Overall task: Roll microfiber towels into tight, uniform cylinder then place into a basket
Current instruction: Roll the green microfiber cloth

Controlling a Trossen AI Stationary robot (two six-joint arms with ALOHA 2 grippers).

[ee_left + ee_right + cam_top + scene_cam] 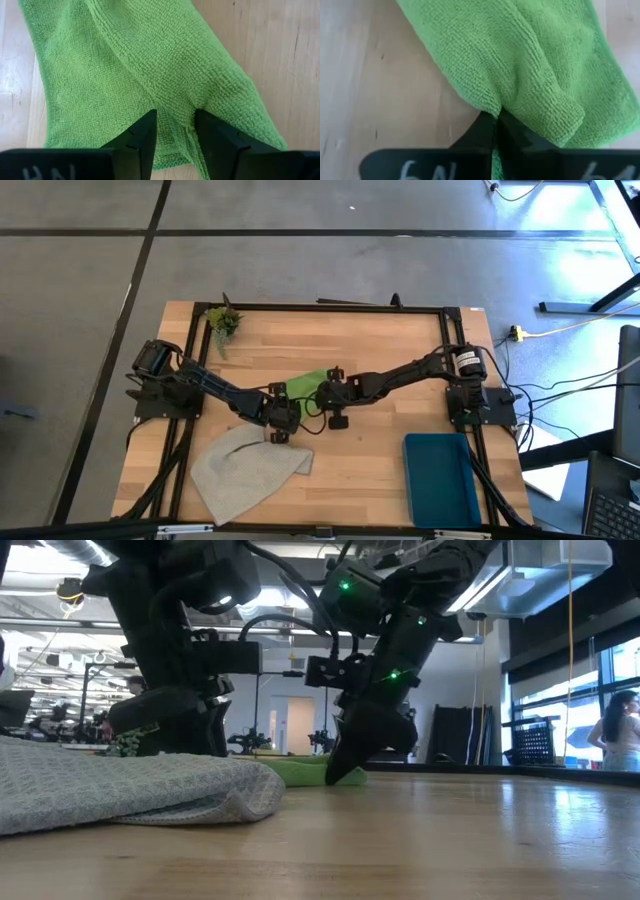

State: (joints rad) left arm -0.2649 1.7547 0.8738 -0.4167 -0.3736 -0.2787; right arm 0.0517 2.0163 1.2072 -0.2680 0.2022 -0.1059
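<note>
While lying flat low in the frame, grey towel (250,470) untouched, basket (440,478) at lower right. At mid-frame, green towel (305,383) pinched by right gripper (322,392), left gripper (283,412) spread across its other end. Probably gathering before rolling; next calls for matched, tight turns.

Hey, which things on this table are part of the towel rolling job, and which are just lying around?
Job:
- green towel, pinched by the shut right claw; left claw over its other end
- grey towel
- teal basket, nothing seen inside

Lying about:
- plant sprig at the far corner
</note>
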